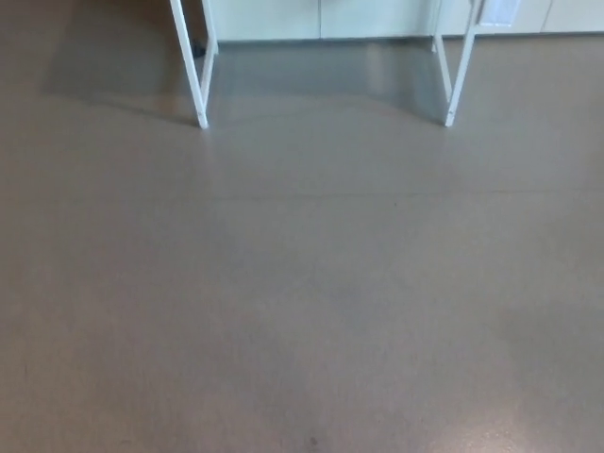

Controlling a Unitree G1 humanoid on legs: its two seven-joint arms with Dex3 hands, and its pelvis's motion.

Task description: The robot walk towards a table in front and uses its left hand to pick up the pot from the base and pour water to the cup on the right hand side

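White table legs [198, 75] ahead – grey floor [302, 302] between.

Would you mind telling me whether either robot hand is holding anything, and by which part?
It cannot be told: neither robot hand is in view, only the floor and white table legs.

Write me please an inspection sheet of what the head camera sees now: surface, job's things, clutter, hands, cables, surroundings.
Surface: grey floor, bare and a little glossy; no tabletop in view.
Job's things: nothing seen; pot, base and cup are out of frame.
Clutter: nothing seen.
Hands: nothing seen; neither hand shows.
Cables: nothing seen.
Surroundings: two white table legs, left leg and right leg, at the top; pale cabinet fronts behind them.
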